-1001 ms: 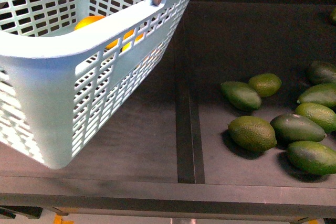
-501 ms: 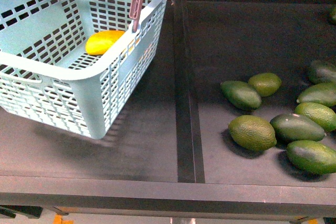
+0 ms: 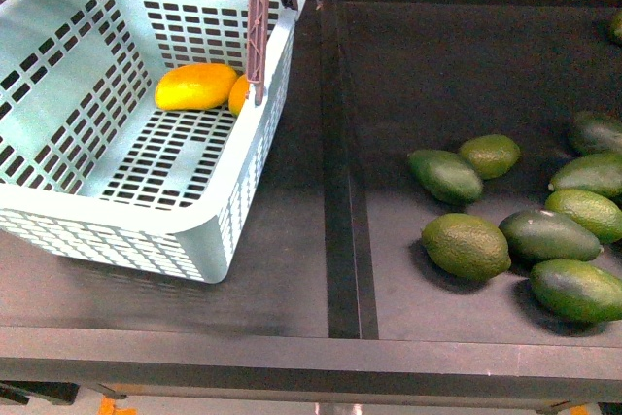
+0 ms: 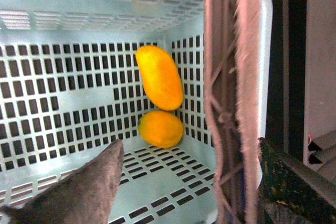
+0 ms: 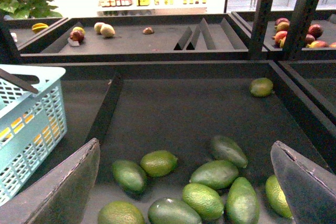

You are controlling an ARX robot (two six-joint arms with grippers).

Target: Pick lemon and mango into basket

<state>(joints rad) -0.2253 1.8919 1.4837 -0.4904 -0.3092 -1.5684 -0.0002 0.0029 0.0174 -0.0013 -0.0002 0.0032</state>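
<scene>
The aqua basket sits at the left of the dark shelf, its mauve handle upright. On its floor lie the yellow-orange mango and, half hidden behind the handle, the lemon. The left wrist view looks down into the basket at the mango and the lemon touching end to end. My left gripper is open, and the handle runs between its fingers. My right gripper is open above green fruits, holding nothing. Neither gripper shows clearly in the front view.
Several dark green oval fruits lie at the right of the shelf, also under the right gripper. A raised divider separates them from the basket's bay. Farther shelves hold red apples.
The basket, earlier lifted and tilted close to the camera, has come down and settled flat at the left of the shelf. The mango and lemon lie on its floor.
</scene>
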